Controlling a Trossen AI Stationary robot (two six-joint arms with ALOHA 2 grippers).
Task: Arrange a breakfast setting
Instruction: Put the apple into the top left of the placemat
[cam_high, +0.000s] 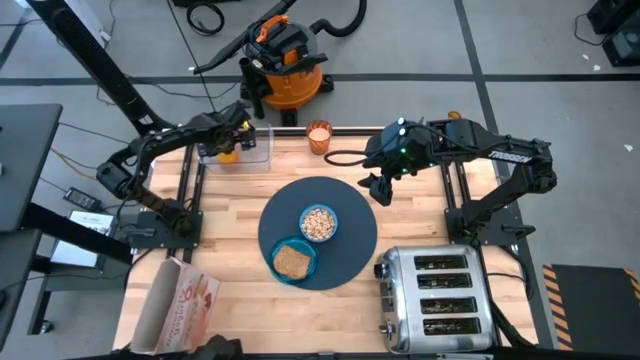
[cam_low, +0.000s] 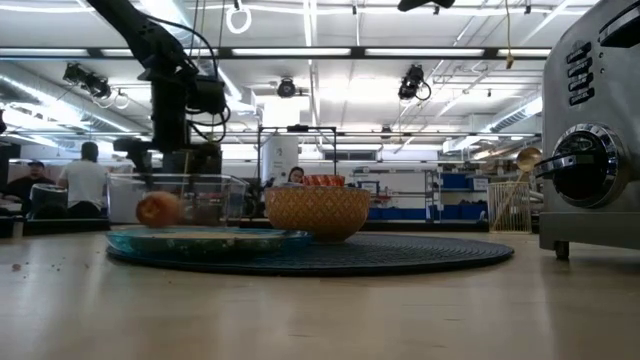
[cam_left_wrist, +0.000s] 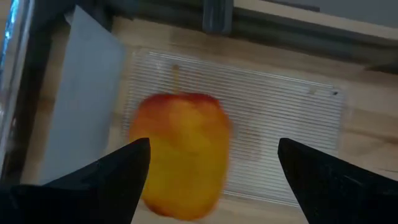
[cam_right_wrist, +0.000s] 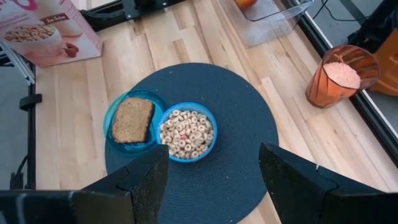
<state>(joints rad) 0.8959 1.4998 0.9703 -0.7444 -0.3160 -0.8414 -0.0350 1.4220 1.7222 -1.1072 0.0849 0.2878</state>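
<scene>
My left gripper (cam_left_wrist: 211, 168) hangs open over a clear plastic container (cam_high: 243, 146) at the table's far left. A red-orange fruit (cam_left_wrist: 180, 155) lies on the container's floor (cam_low: 158, 208), below and between the fingers. My right gripper (cam_right_wrist: 214, 180) is open and holds nothing, high above the far right edge of the round dark mat (cam_high: 340, 255). On the mat sit a light-blue bowl (cam_high: 319, 222) of cereal rings and a teal plate (cam_high: 294, 261) with a toast slice (cam_right_wrist: 132, 119). A translucent orange cup (cam_high: 318, 137) stands on the wood beyond the mat. A gold spoon (cam_low: 527, 158) shows beside the toaster.
A chrome toaster (cam_high: 437, 300) stands at the near right corner, close to the mat's edge. A pink cereal box (cam_high: 180, 305) lies at the near left. Bare wood shows left of the mat and between the mat and the container. People stand in the room behind.
</scene>
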